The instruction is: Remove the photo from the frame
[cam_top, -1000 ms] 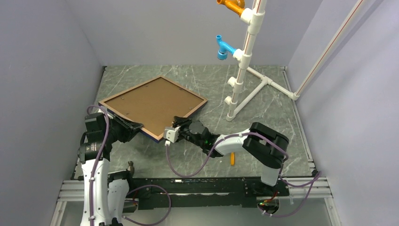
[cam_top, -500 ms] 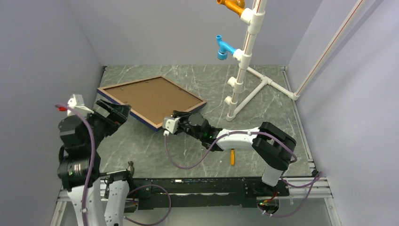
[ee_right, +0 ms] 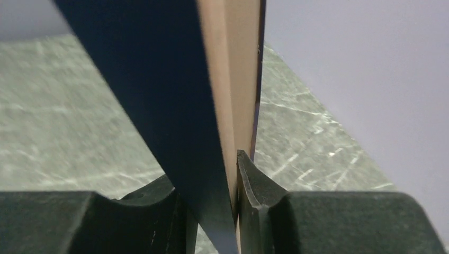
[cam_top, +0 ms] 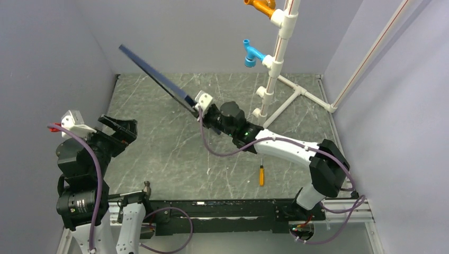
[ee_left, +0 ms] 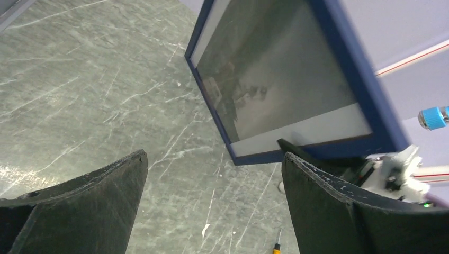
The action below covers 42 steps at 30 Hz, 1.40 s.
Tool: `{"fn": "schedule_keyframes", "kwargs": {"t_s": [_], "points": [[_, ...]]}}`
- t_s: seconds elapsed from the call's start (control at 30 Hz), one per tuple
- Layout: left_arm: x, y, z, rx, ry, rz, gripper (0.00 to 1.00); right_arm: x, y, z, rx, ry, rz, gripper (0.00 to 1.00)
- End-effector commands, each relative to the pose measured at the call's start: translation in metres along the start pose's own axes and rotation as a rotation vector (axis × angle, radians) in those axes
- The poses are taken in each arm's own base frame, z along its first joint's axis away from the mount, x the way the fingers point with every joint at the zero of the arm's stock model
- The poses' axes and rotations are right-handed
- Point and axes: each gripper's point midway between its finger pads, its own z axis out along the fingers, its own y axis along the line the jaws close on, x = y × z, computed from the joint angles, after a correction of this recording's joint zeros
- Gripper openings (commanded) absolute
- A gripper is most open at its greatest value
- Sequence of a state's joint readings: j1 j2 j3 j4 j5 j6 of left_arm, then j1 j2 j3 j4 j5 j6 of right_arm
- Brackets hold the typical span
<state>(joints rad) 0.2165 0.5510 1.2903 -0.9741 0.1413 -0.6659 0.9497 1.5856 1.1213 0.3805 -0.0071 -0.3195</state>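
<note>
1. Above the far half of the table (cam_top: 174, 153), the frame (cam_top: 153, 74) hangs clear of the surface. It is tipped steeply, with its high end toward the far left corner and its low end over the middle.
2. Seen from overhead it is edge-on, just a thin dark navy strip.
3. The right gripper (cam_top: 201, 110) pinches that low end. In its own wrist view the jaws are closed narrow on either side of the edge, with the navy face on one side and a pale brown board (ee_right: 235, 69) on the other.
4. The left wrist view shows the front: a navy border all round, and inside it the photo (ee_left: 275, 69). The photo is a dark greyish, murky scene with a white strip along each long side.
5. The left gripper (cam_top: 129, 132) sits near the table's left edge, jaws spread wide and empty, well apart from the frame.
6. A small screwdriver (cam_top: 261, 175) with an orange handle lies toward the near edge, right of centre.
7. A white pipe stand (cam_top: 273, 63) rises by the far right corner, carrying blue and orange fittings.
</note>
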Motion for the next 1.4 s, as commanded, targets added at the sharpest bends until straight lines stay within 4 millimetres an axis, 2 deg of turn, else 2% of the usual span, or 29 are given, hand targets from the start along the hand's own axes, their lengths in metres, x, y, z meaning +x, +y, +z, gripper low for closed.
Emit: {"fn": "schedule_keyframes", "kwargs": {"t_s": [0.0,0.23,0.53,0.67,0.87,1.0,1.23,1.37], "points": [[-0.004,0.005,-0.007,-0.023,-0.027,0.036,0.99,-0.073,-0.005,0.003,-0.1,-0.172,0.316,0.0],[0.002,0.008,-0.004,-0.023,-0.011,0.036,0.99,-0.07,-0.034,0.011,-0.197,-0.184,0.626,0.0],[0.01,0.011,0.003,-0.021,0.015,0.03,0.98,-0.03,-0.066,0.014,-0.303,-0.122,1.002,0.0],[0.018,0.012,0.008,-0.006,0.038,0.018,0.98,-0.002,-0.075,0.014,-0.318,-0.083,1.138,0.0],[0.026,0.015,0.013,-0.006,0.062,0.017,0.98,0.029,-0.064,0.005,-0.354,-0.06,1.279,0.0],[0.038,0.019,0.021,0.002,0.106,0.011,0.98,0.057,-0.057,0.004,-0.323,-0.016,1.326,0.0],[0.054,0.031,0.03,-0.01,0.144,0.014,0.98,0.118,-0.051,0.011,-0.231,0.09,1.361,0.0],[0.065,0.041,0.038,-0.032,0.171,0.022,0.98,0.163,-0.053,0.015,-0.169,0.184,1.378,0.0]]}}
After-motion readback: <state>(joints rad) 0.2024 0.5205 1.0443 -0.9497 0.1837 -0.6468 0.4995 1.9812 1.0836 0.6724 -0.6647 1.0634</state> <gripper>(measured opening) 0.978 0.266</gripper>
